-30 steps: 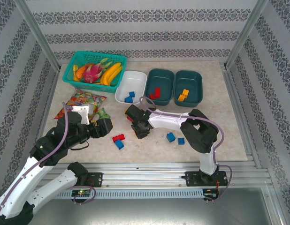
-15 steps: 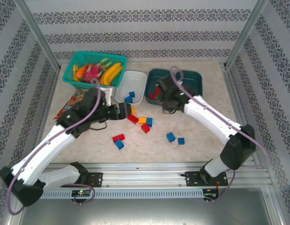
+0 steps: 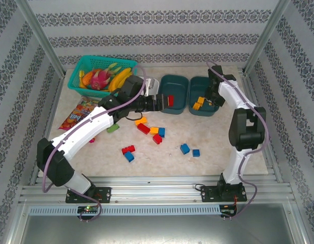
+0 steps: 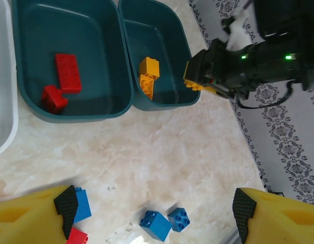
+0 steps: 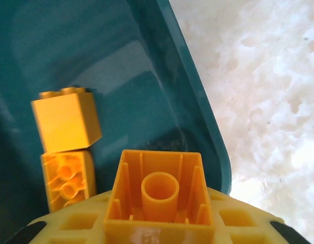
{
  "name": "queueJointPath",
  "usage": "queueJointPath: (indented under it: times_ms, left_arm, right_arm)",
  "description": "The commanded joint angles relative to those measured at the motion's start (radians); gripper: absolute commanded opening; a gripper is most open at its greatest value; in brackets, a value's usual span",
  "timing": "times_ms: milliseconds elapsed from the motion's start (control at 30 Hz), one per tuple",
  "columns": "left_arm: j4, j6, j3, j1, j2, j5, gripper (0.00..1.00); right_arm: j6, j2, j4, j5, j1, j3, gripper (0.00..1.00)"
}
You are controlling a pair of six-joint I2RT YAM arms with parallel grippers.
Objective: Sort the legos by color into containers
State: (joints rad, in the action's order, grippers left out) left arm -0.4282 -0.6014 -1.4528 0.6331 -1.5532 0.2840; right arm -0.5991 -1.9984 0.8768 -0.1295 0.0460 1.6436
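My right gripper [image 3: 214,99] hangs over the right teal tub [image 3: 203,81], shut on a yellow brick [image 5: 159,195] whose hollow underside faces the camera. Two more yellow bricks [image 5: 65,124] lie in that tub below it. The middle teal tub [image 4: 25,30] holds two red bricks [image 4: 68,71]. My left gripper [image 3: 159,101] hovers open and empty between the white tub [image 4: 2,101] and the middle tub. Most of the white tub is hidden under it. Loose red, orange and blue legos [image 3: 157,134] lie mid-table, and two blue ones [image 4: 156,225] sit to the front right of the open left jaws.
A turquoise basket of fruit [image 3: 81,68] stands at the back left, with a colourful snack bag [image 3: 78,113] in front of it. A small green piece [image 3: 113,128] lies beside the left forearm. Metal frame posts and rails border the table.
My right gripper has carried the yellow brick from the mid-table pile, past the middle tub, to above the right teal tub. My left arm has swung from the near left to the tubs.
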Motion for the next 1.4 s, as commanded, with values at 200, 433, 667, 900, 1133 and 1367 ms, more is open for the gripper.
queueJointPath:
  times_ms: [200,433,667,900,1133,1367]
  left_arm:
    - [0.041,0.002,-0.015,0.02,-0.024,-0.025,0.82]
    - [-0.001,-0.011,0.017,0.02,0.004,-0.07,0.82]
    - [-0.095,-0.069,0.097,0.02,0.099,-0.136,0.82]
    - [-0.342,-0.251,0.223,0.02,0.246,-0.244,0.81]
    - [-0.483,-0.483,0.461,0.027,0.389,-0.221,0.78]
    - [-0.38,-0.707,0.628,0.086,0.381,-0.177,0.78]
  right_arm:
    - [0.07,-0.155,0.068,0.061,-0.006,0.127,0.26]
    - [0.054,-0.192,0.075,0.1,-0.001,0.152,0.42]
    - [0.048,-0.077,0.094,0.051,0.034,0.155,0.64]
    - [0.102,0.25,-0.032,0.013,0.174,-0.032,0.74]
    - [0.191,0.624,-0.357,0.15,0.473,-0.482,0.76]
    - [0.313,0.881,-0.703,0.401,0.788,-0.904,0.85]
